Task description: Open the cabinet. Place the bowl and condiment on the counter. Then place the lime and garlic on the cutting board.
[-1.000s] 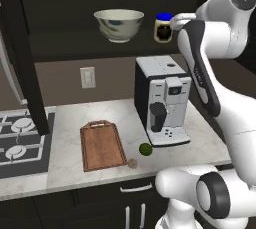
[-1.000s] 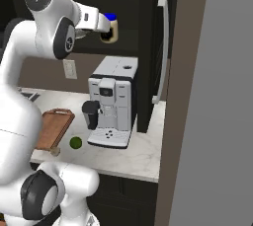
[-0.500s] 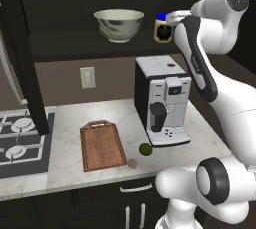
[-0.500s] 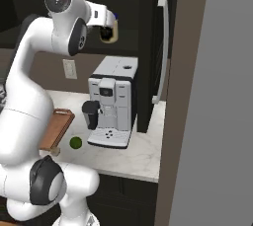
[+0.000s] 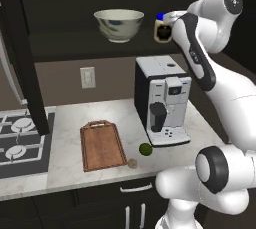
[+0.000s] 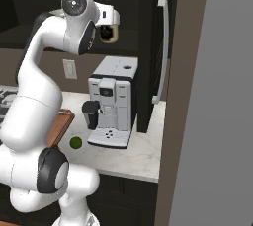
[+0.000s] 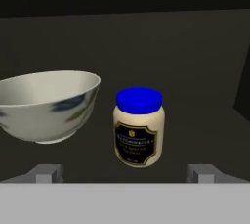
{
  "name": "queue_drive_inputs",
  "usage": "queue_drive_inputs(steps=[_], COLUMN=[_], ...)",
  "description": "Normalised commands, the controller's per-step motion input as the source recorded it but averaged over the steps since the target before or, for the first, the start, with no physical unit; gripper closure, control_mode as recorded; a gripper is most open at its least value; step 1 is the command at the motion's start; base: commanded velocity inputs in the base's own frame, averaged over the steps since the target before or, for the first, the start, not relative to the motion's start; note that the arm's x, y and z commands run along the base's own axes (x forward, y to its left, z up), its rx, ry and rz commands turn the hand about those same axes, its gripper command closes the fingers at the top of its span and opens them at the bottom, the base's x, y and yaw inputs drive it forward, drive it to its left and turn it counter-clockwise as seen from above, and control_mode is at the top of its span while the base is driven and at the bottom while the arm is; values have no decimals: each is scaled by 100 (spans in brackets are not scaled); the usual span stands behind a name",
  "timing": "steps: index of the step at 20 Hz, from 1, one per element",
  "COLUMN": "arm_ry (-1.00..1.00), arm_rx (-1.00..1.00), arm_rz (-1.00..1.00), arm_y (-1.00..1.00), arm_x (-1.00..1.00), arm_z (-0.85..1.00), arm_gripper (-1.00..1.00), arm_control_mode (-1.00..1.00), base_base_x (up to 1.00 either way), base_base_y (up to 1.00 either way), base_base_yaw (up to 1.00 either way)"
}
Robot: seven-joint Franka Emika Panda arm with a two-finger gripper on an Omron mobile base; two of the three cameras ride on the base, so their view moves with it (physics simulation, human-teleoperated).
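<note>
My gripper hung with its fingers spread wide apart, clamped on nothing, just in front of the one condiment, which stood upright, blue lid up, in the open cabinet. One bowl sat mouth-up just beside the condiment. Below the condiment, on the counter, one lime and one garlic lay near the single cutting board, whose handle pointed toward the wall.

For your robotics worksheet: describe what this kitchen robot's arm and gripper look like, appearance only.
The arm is glossy white with rounded, tube-like segments and dark grey disc-shaped joint caps, rising from a bulbous white base. The gripper ends in two small, blocky grey finger tips. No cables show.
</note>
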Motion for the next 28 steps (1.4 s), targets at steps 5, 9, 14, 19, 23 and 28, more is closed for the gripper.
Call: queue_drive_inputs(steps=[5,9,14,19,23,28], arm_ry=[0,0,0,0,0,0], arm_rx=[0,0,0,0,0,0], arm_rz=[1,0,0,0,0,0], arm_y=[0,0,0,-1,-2,-5], arm_x=[23,23,27,32,28,19], arm_z=[-1,-9,-17,-2,0,0], arm_gripper=[-100,-100,-100,-100,-100,-100], arm_control_mode=[-100,-100,-100,-100,-100,-100], base_base_x=[0,0,0,0,0,0], base_base_y=[0,0,0,0,0,0], base_base_yaw=[0,0,0,0,0,0])
